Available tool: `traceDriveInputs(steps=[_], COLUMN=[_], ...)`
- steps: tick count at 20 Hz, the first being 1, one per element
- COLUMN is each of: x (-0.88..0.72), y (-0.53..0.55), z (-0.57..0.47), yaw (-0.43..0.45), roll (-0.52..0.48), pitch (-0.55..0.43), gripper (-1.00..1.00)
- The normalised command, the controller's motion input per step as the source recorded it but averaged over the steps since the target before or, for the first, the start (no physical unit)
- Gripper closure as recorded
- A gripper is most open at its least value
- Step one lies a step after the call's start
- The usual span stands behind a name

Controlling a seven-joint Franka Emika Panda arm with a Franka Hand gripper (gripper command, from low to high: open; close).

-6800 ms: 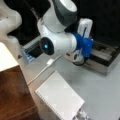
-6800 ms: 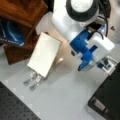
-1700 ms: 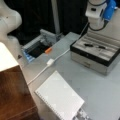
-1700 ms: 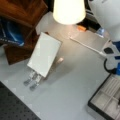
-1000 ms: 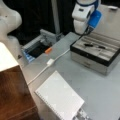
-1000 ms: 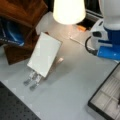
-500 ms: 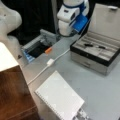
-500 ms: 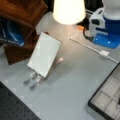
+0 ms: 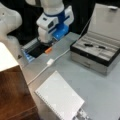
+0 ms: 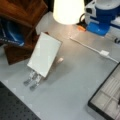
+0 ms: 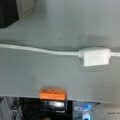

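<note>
In a front view my white and blue gripper [image 9: 45, 44] hangs low over the grey table's back left edge. Just below and beside it lies a small orange block [image 9: 48, 50], next to a dark open bin [image 9: 37, 51]. The same orange block [image 10: 81, 28] lies beside my blue hand [image 10: 100, 25] in a front view. In the wrist view the orange block [image 11: 53, 94] sits at the table's edge, and a white cable with an inline switch [image 11: 96, 57] runs across above it. My fingers do not show in the wrist view. I hold nothing that I can see.
An open grey case [image 9: 97, 53] with small dark items stands at a front view's right. A white spiral notebook [image 9: 60, 98] lies in front. A wooden block [image 9: 12, 92] sits at the left. A lit lamp shade [image 10: 68, 10] and a wooden shelf [image 10: 20, 15] stand behind the notebook [image 10: 45, 53].
My arm has swung from above the grey case towards the front view's left and is now over the orange block at the table's edge. The grey case's lid has been opened.
</note>
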Motion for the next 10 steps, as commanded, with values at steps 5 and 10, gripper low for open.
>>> traceDriveInputs(steps=[5, 10], x=[-0.37, -0.52], y=[-0.03, 0.12], z=[-0.13, -0.19], yaw=[-0.03, 0.052], roll=[-0.1, -0.095], pitch=[-0.169, -0.183], gripper=[-1.0, -1.0])
